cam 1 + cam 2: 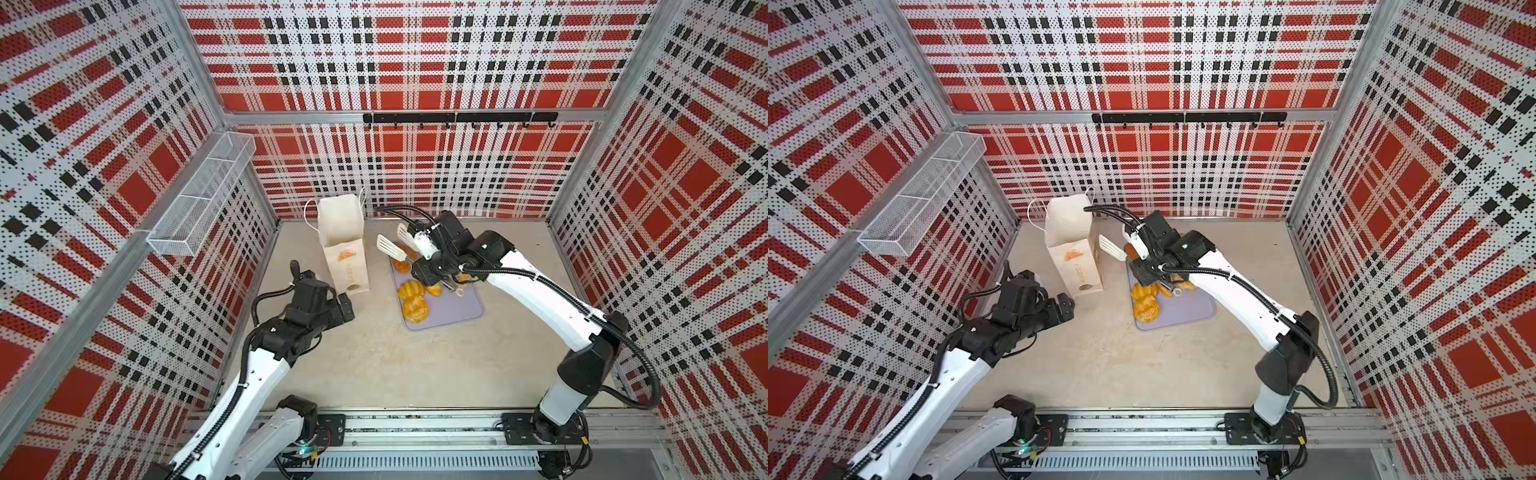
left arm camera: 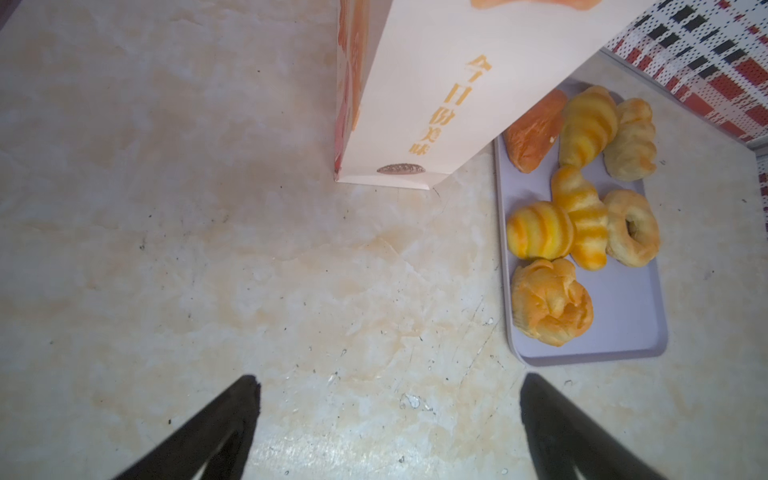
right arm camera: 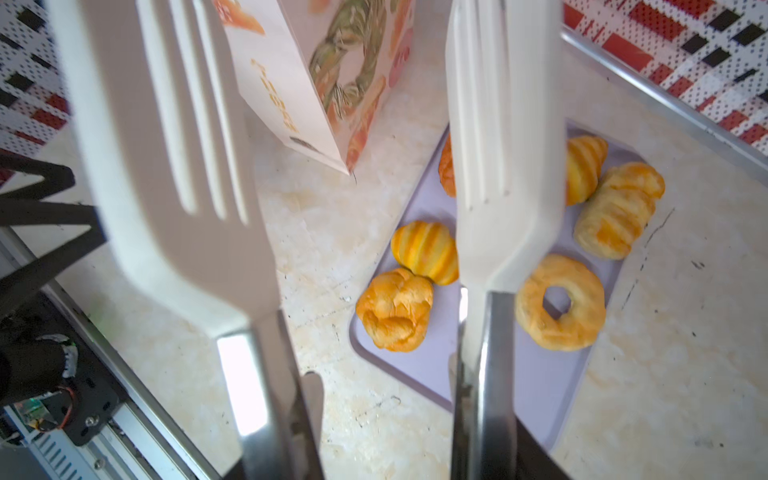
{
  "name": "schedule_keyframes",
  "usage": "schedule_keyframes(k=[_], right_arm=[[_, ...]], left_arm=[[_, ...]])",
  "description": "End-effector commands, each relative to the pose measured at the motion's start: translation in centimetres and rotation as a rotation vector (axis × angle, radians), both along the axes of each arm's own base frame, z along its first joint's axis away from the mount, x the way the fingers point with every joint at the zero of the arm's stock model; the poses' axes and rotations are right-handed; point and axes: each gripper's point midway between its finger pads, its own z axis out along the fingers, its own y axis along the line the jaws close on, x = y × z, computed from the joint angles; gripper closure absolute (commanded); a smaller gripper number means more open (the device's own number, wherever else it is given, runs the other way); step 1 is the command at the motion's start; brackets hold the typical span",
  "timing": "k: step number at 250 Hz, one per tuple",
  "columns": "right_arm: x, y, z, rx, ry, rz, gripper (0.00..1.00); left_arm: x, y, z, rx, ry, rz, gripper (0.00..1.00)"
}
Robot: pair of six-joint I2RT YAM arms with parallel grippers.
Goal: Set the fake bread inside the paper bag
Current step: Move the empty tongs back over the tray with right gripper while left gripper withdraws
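I'm clamping empty tongs point(image 3: 166, 166) in my right gripper point(image 3: 415, 415), left gripper point(image 2: 388, 378) gaping, and judging the bread point(image 3: 395, 309) light, slick, best pinched mid-body.

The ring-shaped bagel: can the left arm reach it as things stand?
Probably not easily: the bagel lies on the far side of the tray, behind striped rolls, and the right arm, holding tongs, hangs over it.

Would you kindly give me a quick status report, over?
Left gripper open, beside paper bag. Right gripper shut on tongs, blades empty above tray. Fake bread on tray. Bag upright, mouth unobstructed.
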Motion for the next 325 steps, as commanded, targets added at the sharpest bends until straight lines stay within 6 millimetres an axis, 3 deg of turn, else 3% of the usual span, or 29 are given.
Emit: schedule_keyframes(k=[1,82,148,217,325], right_arm=[[-0.2,-1.4,0.6,0.015,-0.059,-0.041,0.42],[-4.8,-5.7,-7.2,-0.096,0.095,-0.071,0.41],[-8.2,-7.7,-12.6,-0.137,0.225,-0.079,0.4],[-9.4,-7.6,-15.5,-0.206,0.281,-0.036,0.38],[-7.2,-6.4,-17.0,-0.278,0.292,-0.066,0.39]], left_arm=[[0.1,0.0,-0.5,0.018,-0.021,0.042,0.01],[-1.6,-2.6,-4.5,-0.012,0.037,0.039,0.01],[-2.5,-4.5,-7.5,0.0,0.097,0.021,0.01],[-3.1,-5.4,-9.1,0.028,0.152,0.011,0.0],[-4.2,-5.1,-9.7,0.035,0.168,0.006,0.01]])
